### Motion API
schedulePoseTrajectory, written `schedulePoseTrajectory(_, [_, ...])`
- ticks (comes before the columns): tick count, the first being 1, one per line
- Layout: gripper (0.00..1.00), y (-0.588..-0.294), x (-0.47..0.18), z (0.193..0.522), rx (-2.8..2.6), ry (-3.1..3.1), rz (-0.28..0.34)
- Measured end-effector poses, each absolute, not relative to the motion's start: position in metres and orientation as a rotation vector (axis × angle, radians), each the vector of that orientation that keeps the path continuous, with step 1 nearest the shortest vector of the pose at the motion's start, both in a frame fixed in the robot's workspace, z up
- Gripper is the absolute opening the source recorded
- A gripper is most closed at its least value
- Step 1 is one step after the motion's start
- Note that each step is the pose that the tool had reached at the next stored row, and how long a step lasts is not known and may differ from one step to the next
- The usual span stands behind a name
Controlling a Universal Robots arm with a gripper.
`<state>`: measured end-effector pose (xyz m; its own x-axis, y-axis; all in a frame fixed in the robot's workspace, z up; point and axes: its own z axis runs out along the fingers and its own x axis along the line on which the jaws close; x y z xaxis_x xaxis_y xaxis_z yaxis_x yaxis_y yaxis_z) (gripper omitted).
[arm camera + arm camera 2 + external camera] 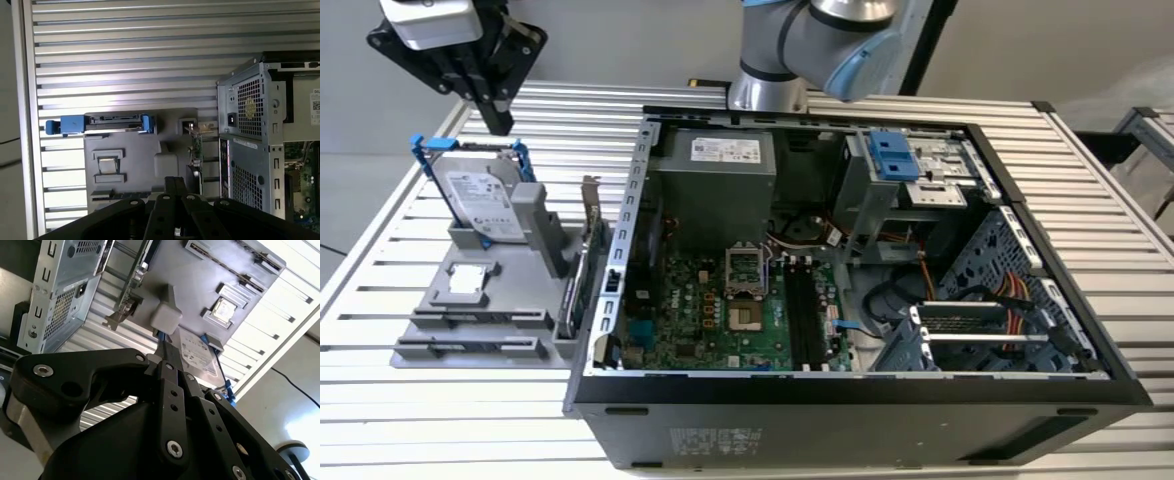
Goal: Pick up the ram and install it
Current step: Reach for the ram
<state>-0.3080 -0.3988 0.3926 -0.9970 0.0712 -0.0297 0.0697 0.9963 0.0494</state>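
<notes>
Grey plastic makes up the fixture [507, 300] that sits on the slatted metal bench [454, 420] at the exterior view's left, just beside the open computer case [854, 392]. A silver hard drive [478, 200] with blue side rails stands upright in the fixture's far end, and a card [583, 262] with a metal bracket stands on edge along the side nearest the case. At the fixture's near end are two long narrow holders. A thin dark strip in one of them looks like the ram [474, 318] lying along it, though it is too slim to be sure. The black tool [498, 122] hangs in the air above the far corner of the bench, over and a little behind the hard drive, well apart from the ram and touching nothing. Its fingers [495, 100] are drawn together with nothing between them. In both wrist views the tool's [164, 359] [175, 183] links converge to one tip, with the fixture [200, 285] [135, 160] and the hard drive [200, 357] [112, 122] beyond it. The first wrist view also shows the card [197, 150] next to the case's [250, 125] perforated rear wall.
</notes>
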Motion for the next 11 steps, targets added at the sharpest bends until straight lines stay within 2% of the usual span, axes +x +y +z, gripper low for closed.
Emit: schedulePoseTrajectory(11, [0.0, -0.3988, -0.3164, 0.3926, 0.11, 3.107, 0.075])
